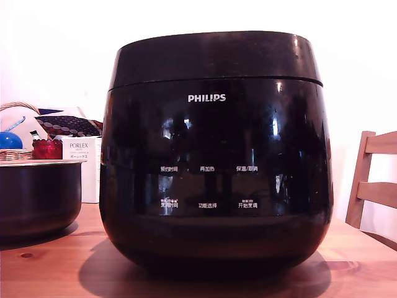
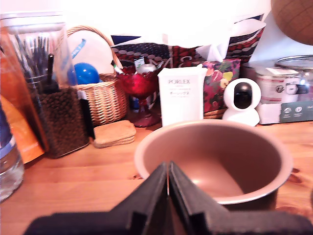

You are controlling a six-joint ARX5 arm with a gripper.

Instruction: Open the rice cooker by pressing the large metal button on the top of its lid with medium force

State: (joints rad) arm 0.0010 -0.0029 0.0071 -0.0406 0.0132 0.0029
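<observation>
The rice cooker (image 1: 216, 161) fills the middle of the exterior view, glossy black with a white PHILIPS logo and rows of small white labels. Its lid (image 1: 214, 57) sits closed on the body, with a thin seam around it. The top of the lid is out of sight, so the large metal button is hidden. No arm shows in the exterior view. In the wrist view my gripper (image 2: 168, 166) has its two black fingers pressed together with nothing between them, hanging above the wooden table in front of a separate inner pot (image 2: 215, 164). The rice cooker does not show in that view.
The dark pot with a pale rim (image 1: 38, 195) stands at the exterior view's left, a wooden chair (image 1: 372, 180) at its right. Behind the pot are a white PORLEX box (image 2: 181, 95), a wicker basket (image 2: 100, 95), a red glass (image 2: 139, 85), a jar of utensils (image 2: 49, 88) and a small white camera (image 2: 242, 100).
</observation>
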